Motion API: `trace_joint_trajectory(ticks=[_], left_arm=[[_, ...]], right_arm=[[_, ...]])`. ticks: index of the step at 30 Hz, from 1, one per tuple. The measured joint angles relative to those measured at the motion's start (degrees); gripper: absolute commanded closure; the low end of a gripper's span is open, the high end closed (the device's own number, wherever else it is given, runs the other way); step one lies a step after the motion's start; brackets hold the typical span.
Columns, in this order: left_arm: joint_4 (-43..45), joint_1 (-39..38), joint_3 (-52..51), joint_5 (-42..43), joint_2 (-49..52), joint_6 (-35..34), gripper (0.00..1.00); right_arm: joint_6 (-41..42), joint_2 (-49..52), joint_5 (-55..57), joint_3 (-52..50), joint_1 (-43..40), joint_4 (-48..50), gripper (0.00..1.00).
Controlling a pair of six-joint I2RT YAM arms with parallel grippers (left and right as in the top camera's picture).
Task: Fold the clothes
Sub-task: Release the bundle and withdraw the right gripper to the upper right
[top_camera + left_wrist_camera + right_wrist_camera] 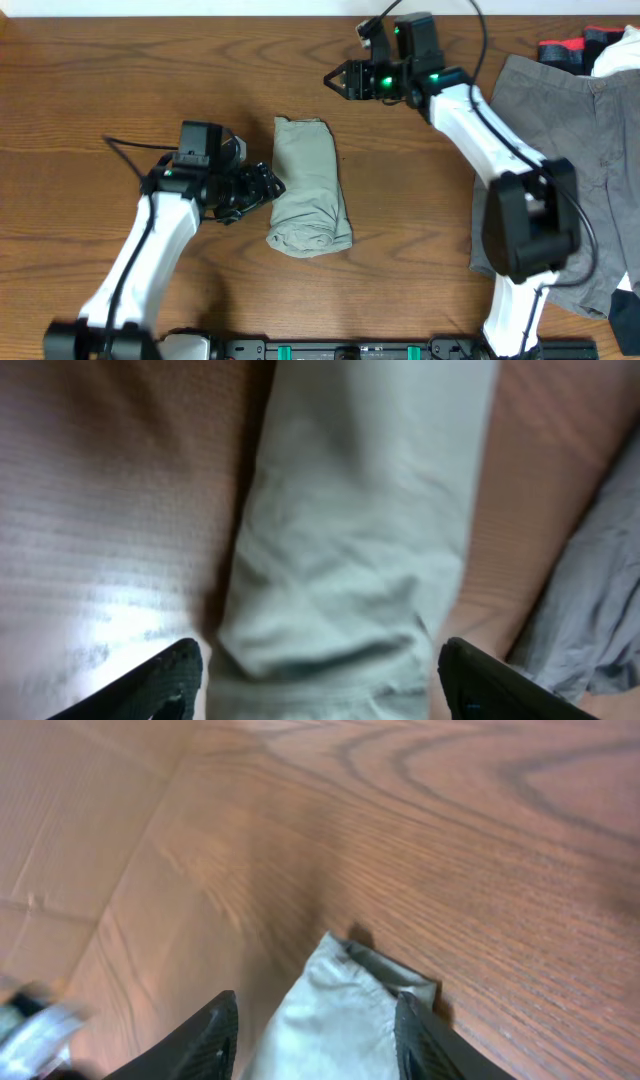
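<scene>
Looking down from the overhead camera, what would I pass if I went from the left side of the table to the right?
left gripper → folded khaki shorts → grey shorts, spread out at the right edge.

Folded khaki shorts (310, 190), centre; flat grey shorts (600, 160), right

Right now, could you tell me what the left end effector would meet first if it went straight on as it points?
The folded khaki shorts: the left end effector points at their long edge, open, with nothing between. How near it is remains unclear.
</scene>
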Motion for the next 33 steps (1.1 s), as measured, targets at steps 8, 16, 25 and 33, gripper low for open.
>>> trace_joint_trajectory(ticks=[8, 16, 25, 33], left_arm=[[8.3, 0.1, -0.3, 6.2, 14.5, 4.5, 0.2], [12.5, 0.1, -0.3, 14.9, 21.3, 7.4, 0.77], [12.9, 1.0, -0.2, 17.6, 22.3, 8.3, 0.94], [12.9, 10.8, 1.8, 17.9, 15.9, 10.0, 0.94]], right_arm=[[-9.1, -2.4, -0.2, 0.0, -0.4, -10.5, 0.49], [-14.7, -2.4, 0.6, 0.0, -0.7, -15.6, 0.49], [-15.8, -2.4, 0.9, 0.0, -0.7, -16.0, 0.49], [-16.0, -2.4, 0.9, 0.0, -0.9, -16.9, 0.5]])
